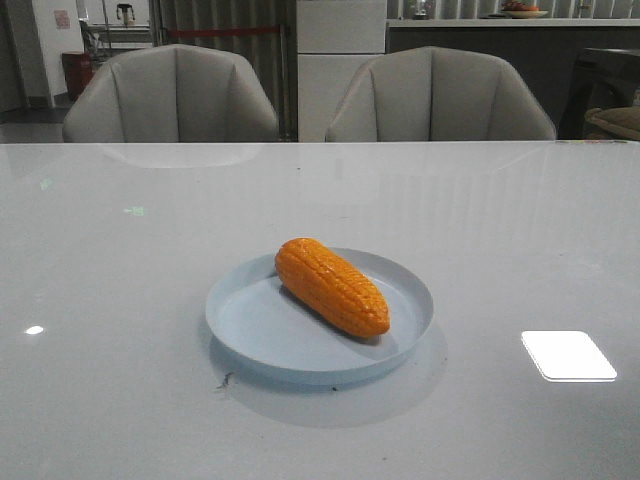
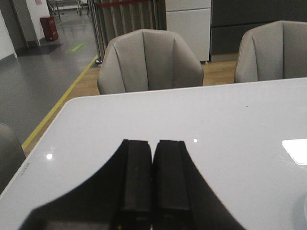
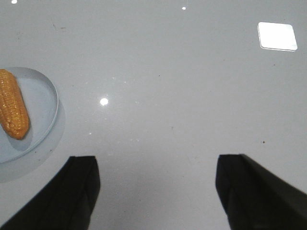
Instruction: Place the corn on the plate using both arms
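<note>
Front view: corn (image 1: pixel 332 286) lies diagonally in plate (image 1: pixel 250 325), frame centre | table (image 1: pixel 120 300) bare around rim | left gripper (image 2: pixel 152 177) jaws pressed together, apparently empty | right gripper (image 3: pixel 156 189) jaws wide.

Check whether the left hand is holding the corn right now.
No, the left hand is shut on nothing; the corn lies on the plate.

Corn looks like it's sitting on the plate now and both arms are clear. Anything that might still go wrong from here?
1. The corn lies diagonally, its far tip close to the plate's low rim; a bump might roll it off.
2. The right gripper hangs open well above the plate, so only a careless move down could clip it.
</note>
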You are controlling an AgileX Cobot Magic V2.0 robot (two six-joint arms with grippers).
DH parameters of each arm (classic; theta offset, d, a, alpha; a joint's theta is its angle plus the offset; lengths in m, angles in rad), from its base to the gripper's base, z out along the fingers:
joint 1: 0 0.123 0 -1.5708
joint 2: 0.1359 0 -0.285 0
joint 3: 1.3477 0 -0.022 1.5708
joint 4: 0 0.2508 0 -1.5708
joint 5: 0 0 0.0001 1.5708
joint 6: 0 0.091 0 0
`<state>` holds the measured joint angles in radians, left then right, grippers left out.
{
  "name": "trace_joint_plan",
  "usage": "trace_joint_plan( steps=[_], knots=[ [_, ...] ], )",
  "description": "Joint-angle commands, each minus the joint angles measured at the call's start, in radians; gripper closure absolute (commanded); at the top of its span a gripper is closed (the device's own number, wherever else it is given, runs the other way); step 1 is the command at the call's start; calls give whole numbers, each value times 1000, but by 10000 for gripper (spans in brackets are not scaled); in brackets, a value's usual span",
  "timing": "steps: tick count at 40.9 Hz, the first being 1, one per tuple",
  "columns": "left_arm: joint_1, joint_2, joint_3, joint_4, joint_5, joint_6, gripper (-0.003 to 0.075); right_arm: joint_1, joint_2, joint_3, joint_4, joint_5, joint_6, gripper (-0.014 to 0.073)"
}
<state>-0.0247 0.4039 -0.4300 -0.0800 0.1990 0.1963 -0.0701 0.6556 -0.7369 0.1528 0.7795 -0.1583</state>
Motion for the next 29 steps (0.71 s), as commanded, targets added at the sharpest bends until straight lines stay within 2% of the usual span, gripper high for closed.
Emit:
trace_joint_plan(
  steps=[1,8,15,29],
  knots=[
    [1,-89,55,-5,-152,-1,631,1,3,-33,7,-76,-4,-10],
    [1,-278,227,-5,-265,-1,631,1,3,-33,7,-76,-4,-10],
    [1,-432,327,-5,-290,-1,631,1,3,-33,7,-76,-4,-10],
    [1,-427,477,-5,-323,-1,631,1,5,-33,7,-74,-4,-10]
  ],
)
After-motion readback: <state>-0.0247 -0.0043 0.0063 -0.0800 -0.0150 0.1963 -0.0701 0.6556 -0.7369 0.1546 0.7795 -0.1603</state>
